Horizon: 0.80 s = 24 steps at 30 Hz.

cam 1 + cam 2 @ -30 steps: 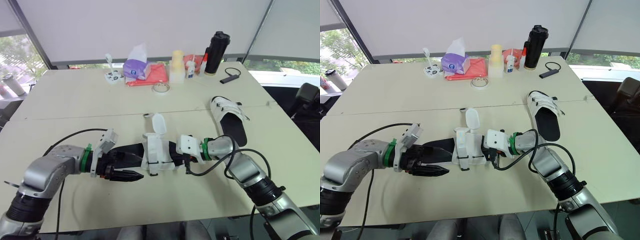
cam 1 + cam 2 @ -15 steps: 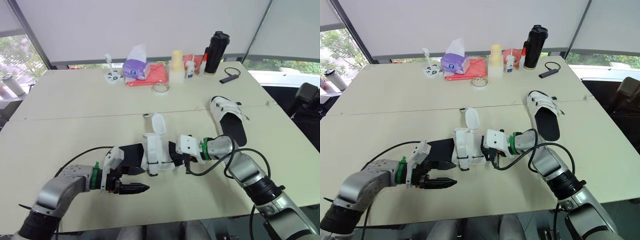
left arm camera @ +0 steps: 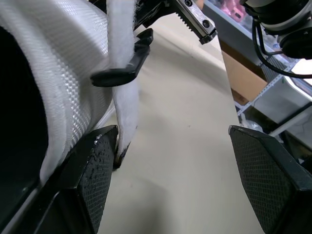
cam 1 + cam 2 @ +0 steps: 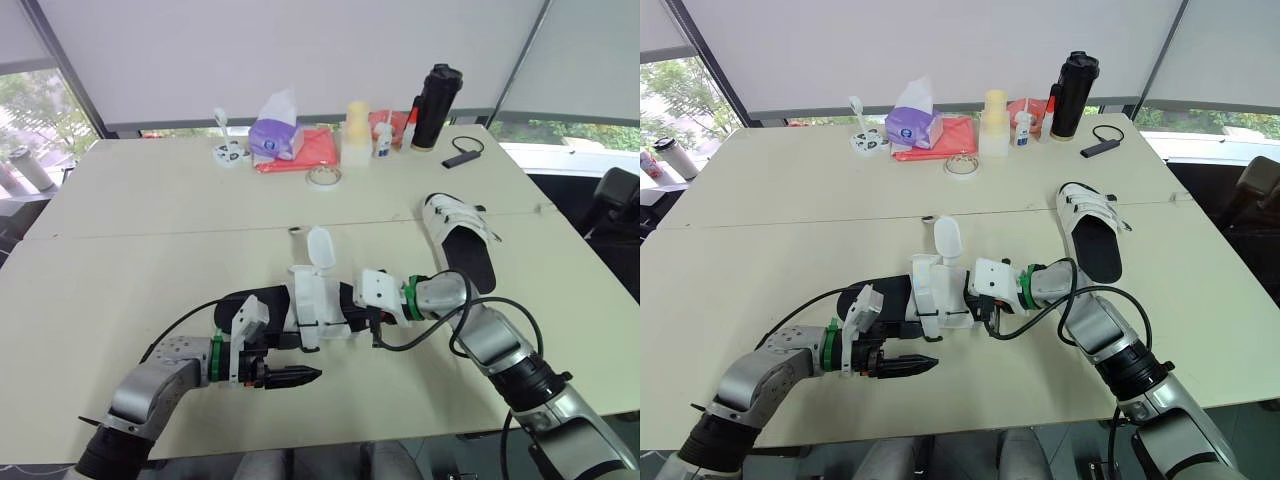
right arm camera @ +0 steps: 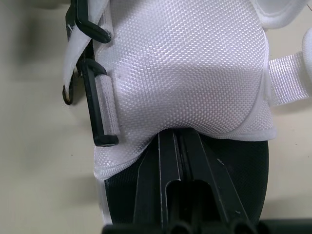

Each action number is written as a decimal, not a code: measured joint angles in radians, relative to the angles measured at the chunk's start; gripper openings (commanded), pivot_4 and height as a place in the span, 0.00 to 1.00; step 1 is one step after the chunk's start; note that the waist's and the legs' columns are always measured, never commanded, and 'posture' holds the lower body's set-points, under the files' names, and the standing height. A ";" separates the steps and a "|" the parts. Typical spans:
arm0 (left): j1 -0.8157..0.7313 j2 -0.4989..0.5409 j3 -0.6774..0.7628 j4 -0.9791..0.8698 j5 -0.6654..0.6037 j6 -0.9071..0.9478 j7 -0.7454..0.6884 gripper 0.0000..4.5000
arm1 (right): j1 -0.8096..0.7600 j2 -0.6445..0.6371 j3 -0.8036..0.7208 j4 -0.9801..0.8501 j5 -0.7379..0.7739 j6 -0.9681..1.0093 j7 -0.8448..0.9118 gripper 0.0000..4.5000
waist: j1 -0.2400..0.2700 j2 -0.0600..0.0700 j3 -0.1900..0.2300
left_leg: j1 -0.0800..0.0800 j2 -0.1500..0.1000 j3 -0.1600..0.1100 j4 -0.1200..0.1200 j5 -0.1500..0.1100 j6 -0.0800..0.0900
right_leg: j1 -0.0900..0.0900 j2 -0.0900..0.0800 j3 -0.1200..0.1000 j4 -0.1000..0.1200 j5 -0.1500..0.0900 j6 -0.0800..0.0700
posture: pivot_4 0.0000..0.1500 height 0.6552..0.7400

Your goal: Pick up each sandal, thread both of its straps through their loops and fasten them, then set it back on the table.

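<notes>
On the table [image 4: 150, 230] the sandal [image 4: 310, 300] has not moved, but the left arm has swung in from 9 o'clock. The left gripper [image 3: 171, 134] is now at the sandal's 6 o'clock, fingers spread, one touching a hanging strap [image 3: 124, 97]. The right gripper [image 5: 178, 134], at the sandal's 3 o'clock, has its fingers pressed together, tips under the white upper. A second sandal [image 4: 460, 235] lies at 2 o'clock

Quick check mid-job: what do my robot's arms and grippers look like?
Both arms are silver-grey with black joints: left arm, right arm. Each wrist has a green ring, a white camera housing and a looping black cable. The left gripper and right gripper each have two black fingers; the left's pads are finely dimpled.
</notes>
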 measured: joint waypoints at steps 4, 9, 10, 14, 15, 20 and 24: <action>-0.010 -0.011 -0.018 0.009 0.008 -0.002 0.005 0.84 | 0.002 0.000 0.000 -0.003 0.000 0.002 -0.002 0.00 | 0.000 0.000 0.000 | 0.000 0.000 0.000 0.000 0.000 0.000 | 0.001 0.000 0.000 0.000 0.000 0.000 | 1.00 0.88; -0.021 -0.036 -0.029 0.036 0.022 -0.014 0.030 0.54 | 0.003 0.000 0.000 -0.007 0.000 0.006 -0.005 0.00 | 0.000 0.000 0.000 | 0.000 0.000 0.000 0.000 0.000 0.000 | 0.001 0.000 0.000 0.000 0.000 0.000 | 1.00 0.88; -0.023 -0.036 -0.029 0.039 0.024 -0.014 0.036 0.43 | 0.004 0.000 0.000 -0.008 0.000 0.006 -0.005 0.00 | 0.000 0.000 0.000 | 0.000 0.000 0.000 0.000 0.000 0.000 | 0.001 0.000 0.000 0.000 0.000 0.000 | 1.00 0.88; -0.023 -0.035 -0.028 0.025 0.020 -0.018 0.032 0.01 | 0.005 -0.001 -0.002 -0.007 -0.002 0.010 -0.007 0.00 | 0.002 0.001 -0.001 | 0.000 0.000 0.001 0.000 0.000 0.000 | 0.001 0.000 -0.001 0.000 0.000 0.000 | 1.00 0.88; -0.023 -0.035 -0.027 0.022 0.019 -0.019 0.033 0.01 | 0.006 -0.001 -0.003 -0.006 -0.004 0.011 -0.008 0.00 | 0.002 0.001 -0.001 | 0.001 0.000 0.001 0.000 0.000 0.000 | 0.001 0.000 -0.002 0.000 0.000 0.000 | 1.00 0.88; 0.002 0.020 -0.029 -0.017 -0.002 0.030 0.019 0.01 | 0.004 0.001 0.002 -0.013 -0.005 0.009 -0.007 0.00 | -0.002 0.001 -0.001 | 0.000 0.000 0.000 0.000 0.000 0.000 | 0.001 0.000 -0.001 -0.001 0.000 0.000 | 1.00 0.88; 0.036 0.125 -0.029 -0.092 -0.057 0.101 -0.057 0.01 | 0.003 0.001 0.003 -0.017 0.000 0.008 -0.003 0.00 | -0.003 0.001 0.000 | -0.001 0.000 0.000 -0.003 0.001 0.002 | 0.000 0.000 -0.001 -0.001 -0.001 0.001 | 1.00 0.88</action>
